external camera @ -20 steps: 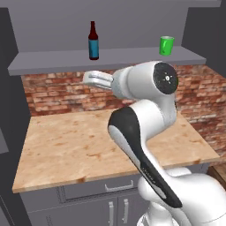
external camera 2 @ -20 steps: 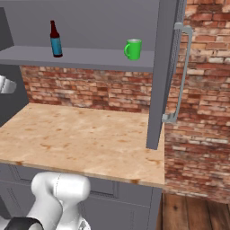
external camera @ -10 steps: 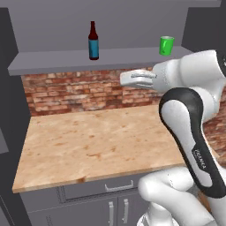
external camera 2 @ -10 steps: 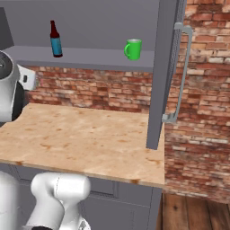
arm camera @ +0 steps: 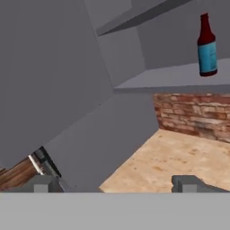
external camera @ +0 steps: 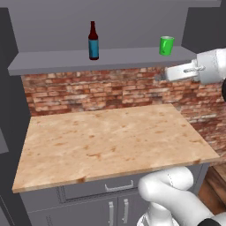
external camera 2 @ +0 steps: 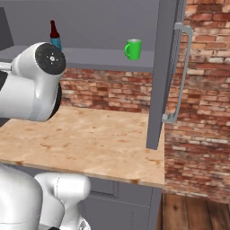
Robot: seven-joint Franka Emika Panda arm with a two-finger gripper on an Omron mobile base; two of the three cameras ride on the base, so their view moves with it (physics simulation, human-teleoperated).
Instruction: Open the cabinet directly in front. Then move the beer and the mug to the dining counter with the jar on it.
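The fingers (arm camera: 114, 183) stand spread wide with nothing between them; in the hand view only their two dark tips show, cut off at the bottom. In the left base view the hand reaches in from the right edge, level with the underside of the shelf, just below and to the right of the mug (external camera: 166, 45), not touching it.

The cabinet (external camera 2: 164, 67) is open, its doors swung aside. Its shelf (external camera: 66, 61) carries two things, well apart. The green mug stands upright nearest the fingers, handle seen in the right base view (external camera 2: 133, 49). Farther along, the beer (external camera: 93, 41) stands upright, a dark brown bottle with a blue label; any writing on the label is too small to read. In the hand view the beer (arm camera: 206, 46) sits ahead and to the upper right of the fingers.

The right door's edge and long silver handle (external camera 2: 181, 72) show in the right base view, where the arm hides the bottom of the beer. Below the fingers lies the bare wooden desk (external camera: 110, 141) backed by a brick wall (external camera: 88, 93).
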